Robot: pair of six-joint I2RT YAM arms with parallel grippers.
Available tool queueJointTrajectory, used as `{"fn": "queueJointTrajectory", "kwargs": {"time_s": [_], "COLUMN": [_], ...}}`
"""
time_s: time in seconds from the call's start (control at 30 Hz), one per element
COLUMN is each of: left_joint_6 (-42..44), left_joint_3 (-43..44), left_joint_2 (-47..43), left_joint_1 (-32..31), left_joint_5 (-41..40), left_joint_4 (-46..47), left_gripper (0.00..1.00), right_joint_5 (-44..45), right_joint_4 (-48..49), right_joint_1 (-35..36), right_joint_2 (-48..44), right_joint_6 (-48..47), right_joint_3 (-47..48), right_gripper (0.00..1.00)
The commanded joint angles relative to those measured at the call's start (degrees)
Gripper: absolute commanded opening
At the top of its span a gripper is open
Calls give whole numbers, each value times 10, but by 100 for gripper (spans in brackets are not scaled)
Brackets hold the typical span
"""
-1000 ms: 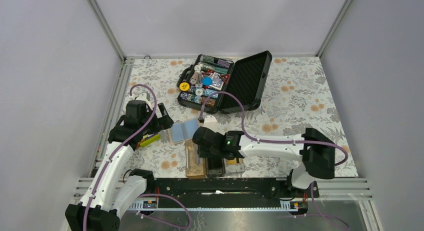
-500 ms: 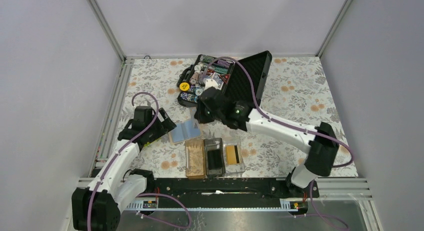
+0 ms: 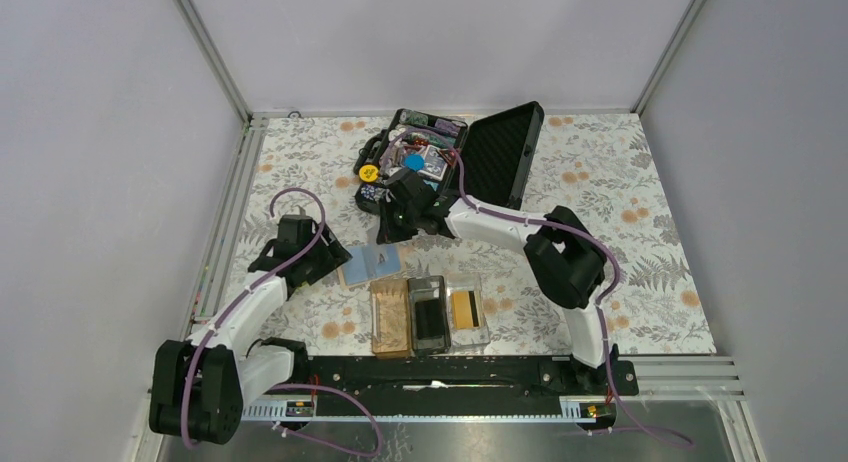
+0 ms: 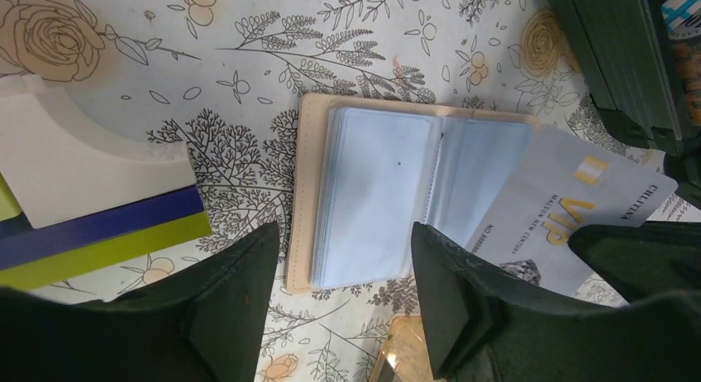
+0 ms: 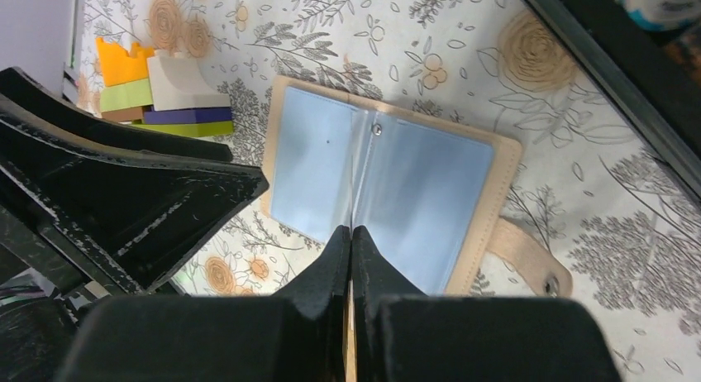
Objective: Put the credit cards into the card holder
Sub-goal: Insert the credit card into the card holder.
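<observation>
Meanwhile, the left gripper [image 4: 343,250] hovered with its jaws apart over the open card wallet [image 4: 376,200]. The right gripper [image 5: 350,233] had its jaws pressed together on a silver VIP card [image 4: 570,212] at the wallet's edge. One gold credit card [image 3: 463,307] lay in the clear compartment of the tray.

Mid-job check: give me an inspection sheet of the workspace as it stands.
Surface: floral cloth, lying flat.
Job's things: grey card at the open wallet's right edge; gold card in the tray's clear compartment.
Clutter: open chip case at back; coloured blocks left of wallet.
Grippers: left gripper open over wallet, empty; right gripper shut on grey card.
Cables: purple cables loop off both arms, the right one over the case.
Surroundings: grey walls, metal frame; nothing else seen.
</observation>
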Motion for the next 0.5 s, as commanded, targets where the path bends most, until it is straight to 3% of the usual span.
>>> {"fn": "queueJointTrajectory", "kwargs": {"time_s": [0.0, 0.47], "left_joint_6": [6, 12], "left_joint_3": [-9, -14], "left_joint_2": [12, 36], "left_joint_1": [5, 11], "left_joint_5": [-15, -3], "left_joint_4": [48, 59], "left_gripper": [61, 52], "right_joint_5": [-59, -53], "right_joint_4": [75, 101], "right_joint_1": [-5, -8], "right_joint_2": [9, 59], "right_joint_6": [20, 58], "right_joint_3": [4, 2], "right_gripper": [0, 0]}}
